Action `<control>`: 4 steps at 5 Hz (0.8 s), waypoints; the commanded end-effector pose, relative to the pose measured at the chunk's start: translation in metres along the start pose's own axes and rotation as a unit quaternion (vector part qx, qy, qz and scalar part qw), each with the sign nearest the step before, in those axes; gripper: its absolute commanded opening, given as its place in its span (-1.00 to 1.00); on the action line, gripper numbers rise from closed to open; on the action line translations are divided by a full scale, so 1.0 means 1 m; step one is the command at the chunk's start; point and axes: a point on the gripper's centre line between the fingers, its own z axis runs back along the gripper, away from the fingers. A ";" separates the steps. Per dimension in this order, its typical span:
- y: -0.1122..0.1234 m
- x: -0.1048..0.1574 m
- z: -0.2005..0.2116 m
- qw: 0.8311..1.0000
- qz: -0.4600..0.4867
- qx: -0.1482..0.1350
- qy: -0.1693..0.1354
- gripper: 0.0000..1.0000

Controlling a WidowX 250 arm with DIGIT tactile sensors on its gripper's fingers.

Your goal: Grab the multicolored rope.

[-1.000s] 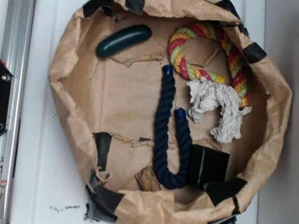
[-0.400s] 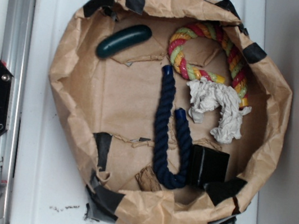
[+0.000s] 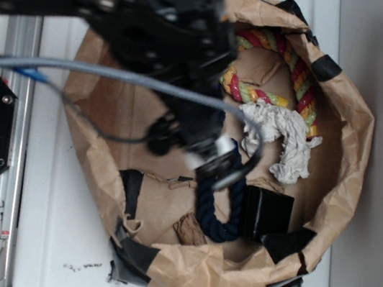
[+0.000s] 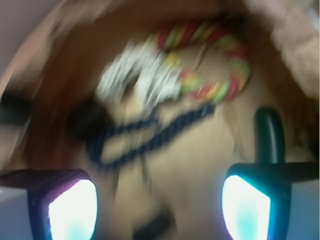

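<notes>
Three colours are twisted together in the multicolored rope (image 3: pixel 300 77): red, yellow and light green. It is thick and is bent into a loop, and its ends are capped in yellow, with a separate crumpled white thing lying against it. It is seen at the far right part of the brown paper nest (image 3: pixel 352 140), close to the paper wall. In the wrist view, which is blurred, the rope (image 4: pixel 220 60) is seen at the top with the crumpled white thing to its left.

A dark blue rope (image 3: pixel 218 213) is laid in a hook shape near the middle of the nest, just beside a black box (image 3: pixel 268 212). In the wrist view a dark green sausage shape (image 4: pixel 269 135) is seen to the right.

The gripper (image 3: pixel 220 170) is held over the blue rope, apart from the colourful rope. Its two fingers (image 4: pixel 70 205) are spread wide apart in the wrist view, and nothing is held between them. Much of the nest is hidden by the black arm (image 3: pixel 145 20) in the top view.
</notes>
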 end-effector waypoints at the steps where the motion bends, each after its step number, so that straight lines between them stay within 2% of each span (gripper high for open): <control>1: -0.002 0.011 0.008 1.000 -0.003 -0.009 -0.020 1.00; 2: -0.002 0.011 0.008 1.000 -0.003 -0.009 -0.020 1.00; 3: 0.020 0.015 -0.016 0.994 0.062 0.013 -0.088 1.00; 4: 0.042 0.038 -0.041 0.982 0.149 0.031 -0.112 1.00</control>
